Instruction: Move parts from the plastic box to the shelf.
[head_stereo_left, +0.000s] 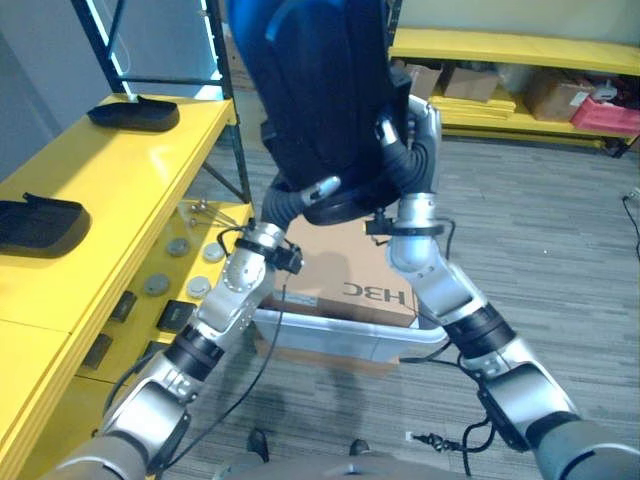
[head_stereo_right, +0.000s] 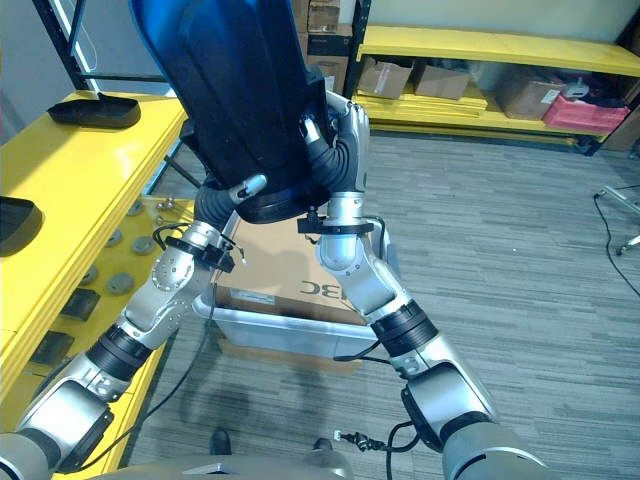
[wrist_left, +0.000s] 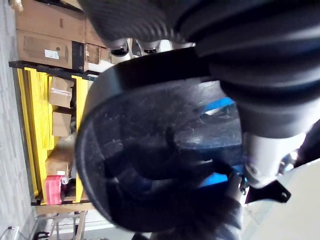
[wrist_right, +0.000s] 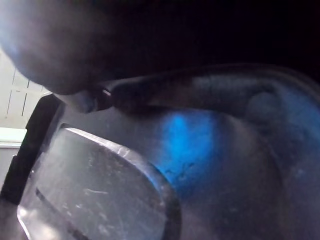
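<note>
The right hand holds a large dark part (head_stereo_right: 235, 95) high above the plastic box (head_stereo_left: 350, 340), its long axis upright. The right hand (head_stereo_left: 392, 125) grips its lower end; the left hand is there too (its finger closure cannot be told). The yellow shelf (head_stereo_left: 110, 190) lies to the robot's left, nearer the left arm.

Large dark part (head_stereo_left: 320, 90), upper centre: glossy smooth plastic with a blue sheen. Shelf (head_stereo_left: 110, 170), left: smooth glossy yellow surface. Box (head_stereo_left: 350, 345), lower centre: translucent plastic. Carton (head_stereo_left: 350, 270) inside it: matt brown cardboard. Floor (head_stereo_left: 560, 230), right: matt grey, wood-grain look.
</note>
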